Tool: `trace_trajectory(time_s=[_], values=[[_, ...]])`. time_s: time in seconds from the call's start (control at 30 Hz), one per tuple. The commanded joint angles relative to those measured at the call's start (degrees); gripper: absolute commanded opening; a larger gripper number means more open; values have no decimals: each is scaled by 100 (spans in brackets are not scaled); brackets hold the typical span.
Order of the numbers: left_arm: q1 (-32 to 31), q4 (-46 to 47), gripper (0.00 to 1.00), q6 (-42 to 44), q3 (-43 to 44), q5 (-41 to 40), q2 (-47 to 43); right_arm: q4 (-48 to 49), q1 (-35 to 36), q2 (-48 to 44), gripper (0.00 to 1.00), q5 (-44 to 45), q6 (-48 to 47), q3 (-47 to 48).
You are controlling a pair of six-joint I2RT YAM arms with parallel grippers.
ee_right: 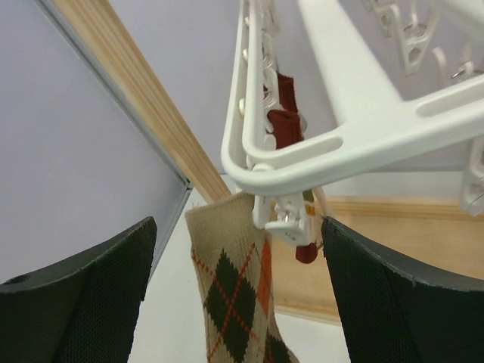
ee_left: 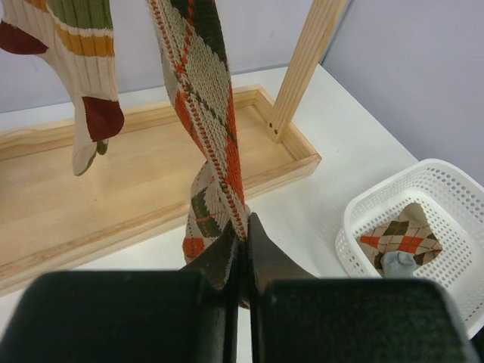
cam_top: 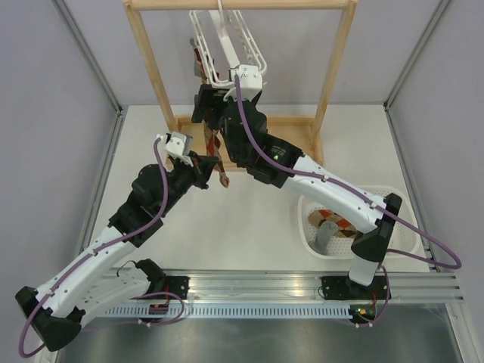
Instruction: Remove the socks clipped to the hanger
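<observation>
The white hanger (cam_top: 227,38) hangs from the wooden rack's top bar. An argyle sock (ee_left: 204,98) hangs from one of its clips (ee_right: 291,223) at the frame's corner (ee_right: 340,144). My left gripper (ee_left: 243,236) is shut on the sock's lower part, just above the toe; it also shows in the top view (cam_top: 214,168). My right gripper (ee_right: 238,227) is open, its fingers on either side of the clip and the sock's cuff (ee_right: 227,280). A striped sock (ee_left: 83,68) hangs beside the argyle one, still clipped.
The wooden rack (cam_top: 151,68) has a tray base (ee_left: 113,174) and an upright post (ee_left: 306,68). A white perforated basket (cam_top: 303,223) at the right holds an argyle sock (ee_left: 401,234) and a grey sock (ee_left: 397,265).
</observation>
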Motion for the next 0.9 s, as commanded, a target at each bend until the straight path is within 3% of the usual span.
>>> trace_trajectory(time_s=[0.0,0.3,0.63,0.87], values=[[-25,120,2,16,29,193,33,10,-157,114,93,100,-70,347],[-25,120,2,34,29,202,77,-174,-325,291,92,-173,53,629],[-25,120,2,69,47,228,165,-113,-114,-1140,92,302,53,-1153],[-25,120,2,69,56,272,235,36,158,-1424,91,144,290,-1683]])
